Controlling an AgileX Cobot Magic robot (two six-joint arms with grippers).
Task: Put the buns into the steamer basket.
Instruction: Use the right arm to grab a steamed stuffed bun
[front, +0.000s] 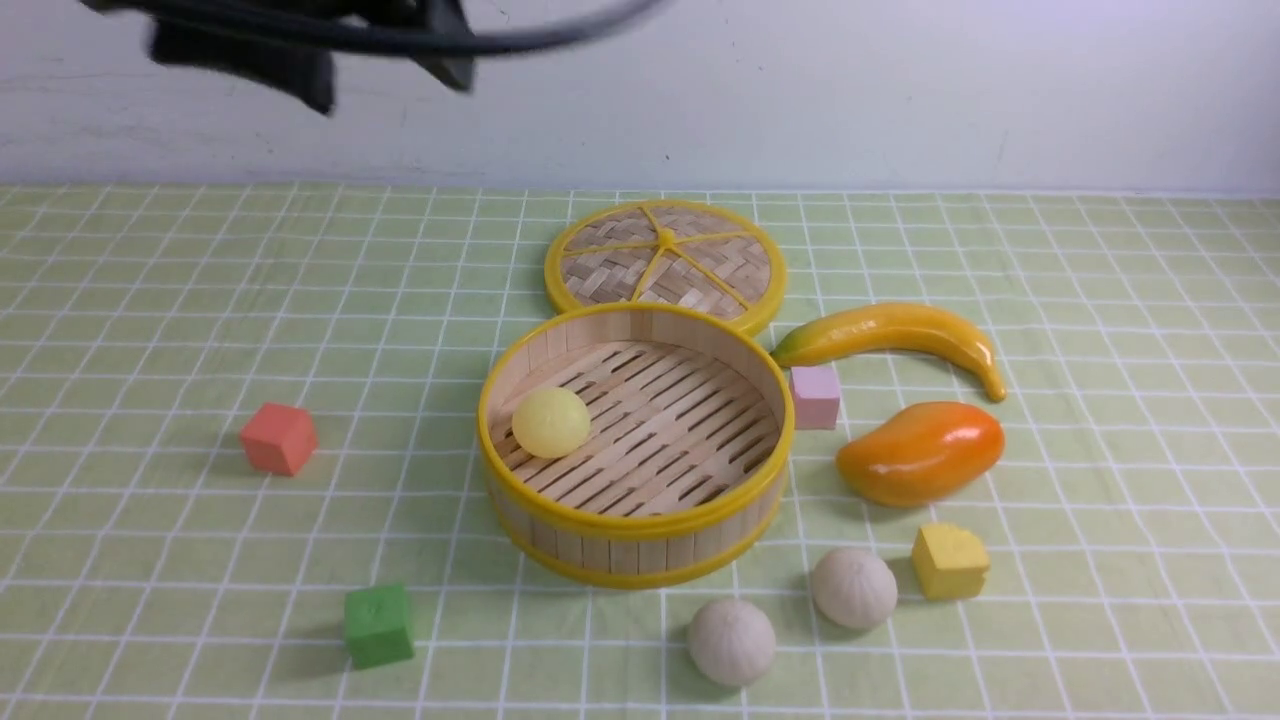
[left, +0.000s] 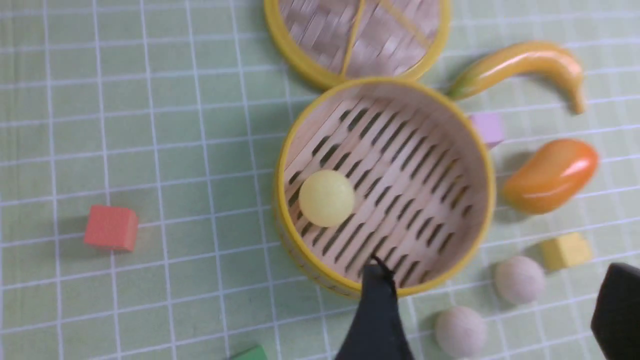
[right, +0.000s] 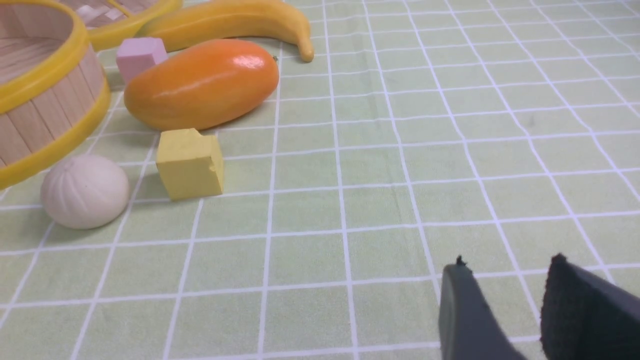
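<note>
The steamer basket (front: 636, 522) stands mid-table. The smooth pale yellow bun (front: 551, 422) lies inside it by its left wall, also seen in the left wrist view (left: 326, 198). Two off-white pleated buns (front: 731, 641) (front: 853, 587) lie on the cloth in front of the basket, to its right. My left gripper (front: 390, 85) is blurred, high at the top left of the front view. In its wrist view it (left: 497, 270) is wide open and empty, above the two off-white buns (left: 460, 331) (left: 519, 279). My right gripper (right: 507, 262) is open and empty, low over bare cloth; one off-white bun (right: 84, 191) lies far from it.
The flat woven lid (front: 665, 262) lies behind the basket. A banana (front: 890, 333), mango (front: 920, 452), pink cube (front: 815, 396) and yellow cube (front: 949, 561) sit to the basket's right. A red cube (front: 279, 438) and green cube (front: 379, 625) sit to its left.
</note>
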